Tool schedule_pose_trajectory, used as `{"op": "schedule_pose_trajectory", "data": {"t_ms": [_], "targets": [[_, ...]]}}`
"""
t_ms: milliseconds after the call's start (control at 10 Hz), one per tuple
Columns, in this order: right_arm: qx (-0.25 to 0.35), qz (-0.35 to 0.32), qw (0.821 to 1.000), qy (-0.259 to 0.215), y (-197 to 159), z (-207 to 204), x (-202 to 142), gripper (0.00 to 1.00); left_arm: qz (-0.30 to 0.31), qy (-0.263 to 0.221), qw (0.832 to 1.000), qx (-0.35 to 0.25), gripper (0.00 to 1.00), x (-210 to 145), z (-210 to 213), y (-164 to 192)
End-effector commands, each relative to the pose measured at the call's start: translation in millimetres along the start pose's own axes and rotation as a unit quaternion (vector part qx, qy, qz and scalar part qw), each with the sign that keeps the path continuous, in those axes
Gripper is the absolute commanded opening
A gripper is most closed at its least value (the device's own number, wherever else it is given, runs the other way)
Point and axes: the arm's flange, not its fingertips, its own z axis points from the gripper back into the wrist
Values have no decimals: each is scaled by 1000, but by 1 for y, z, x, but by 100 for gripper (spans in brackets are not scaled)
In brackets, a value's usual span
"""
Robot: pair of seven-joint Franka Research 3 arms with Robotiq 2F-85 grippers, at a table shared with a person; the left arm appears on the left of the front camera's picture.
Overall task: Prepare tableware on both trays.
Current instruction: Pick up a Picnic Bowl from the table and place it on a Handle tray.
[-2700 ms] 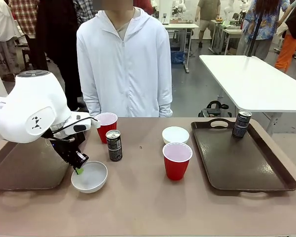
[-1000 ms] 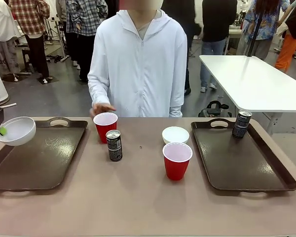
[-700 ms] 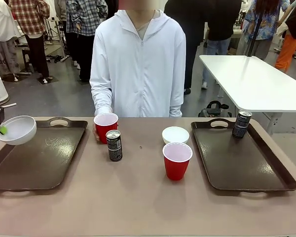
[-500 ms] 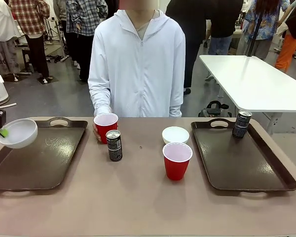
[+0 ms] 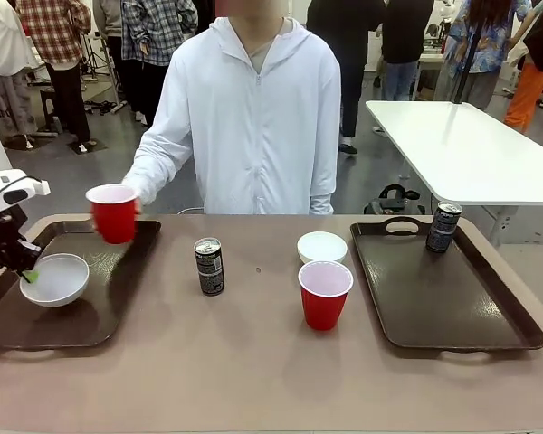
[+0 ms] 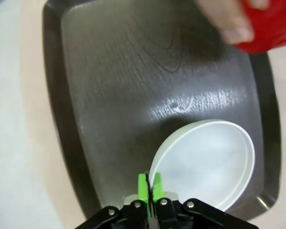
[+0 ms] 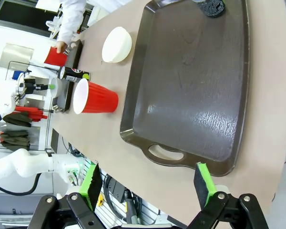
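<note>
My left gripper (image 5: pixel 23 273) is shut on the rim of a white bowl (image 5: pixel 55 278), which sits low in the left tray (image 5: pixel 90 316). In the left wrist view, the green fingertips (image 6: pixel 143 183) pinch the bowl (image 6: pixel 205 162) over the tray (image 6: pixel 124 86). The person's hand holds a red cup (image 5: pixel 114 212) above that tray's far end. On the table between the trays stand a black can (image 5: pixel 209 267), a second white bowl (image 5: pixel 322 246) and a second red cup (image 5: pixel 325 294). The right tray (image 5: pixel 434 307) carries a black can (image 5: pixel 444 226). My right gripper (image 7: pixel 148 183) is open short of the right tray's (image 7: pixel 190 81) near end.
The person in a white hoodie stands at the far side, one arm stretched toward the left tray. A white table (image 5: pixel 462 149) stands behind on the right, and other people move about in the background. Bare tabletop (image 5: pixel 253 371) runs along the near edge.
My left gripper has brought the bowl down from above the tray's left rim into the left tray. The person has lifted the red cup off the table and carried it over the left tray.
</note>
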Motion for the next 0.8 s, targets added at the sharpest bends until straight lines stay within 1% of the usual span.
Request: {"op": "schedule_pose_trajectory", "data": {"t_ms": [0, 200, 300, 400, 500, 700], "targets": [[12, 6, 1000, -9, -3, -1, 1, 100, 18, 5, 999, 27, 4, -6, -16, -2], [12, 6, 1000, -9, -3, -1, 1, 100, 27, 34, 999, 24, 4, -6, -20, 0], [12, 6, 1000, -9, -3, -1, 1, 100, 31, 47, 998, 19, 44, -3, -18, 1], [12, 6, 1000, -9, -3, -1, 1, 100, 32, 48, 998, 12, 64, -4, -13, 1], [12, 6, 1000, -9, -3, -1, 1, 100, 31, 43, 999, 5, 100, -4, -5, 1], [12, 6, 1000, -9, -3, -1, 1, 100, 25, 52, 998, -4, 100, -7, 17, 3]]}}
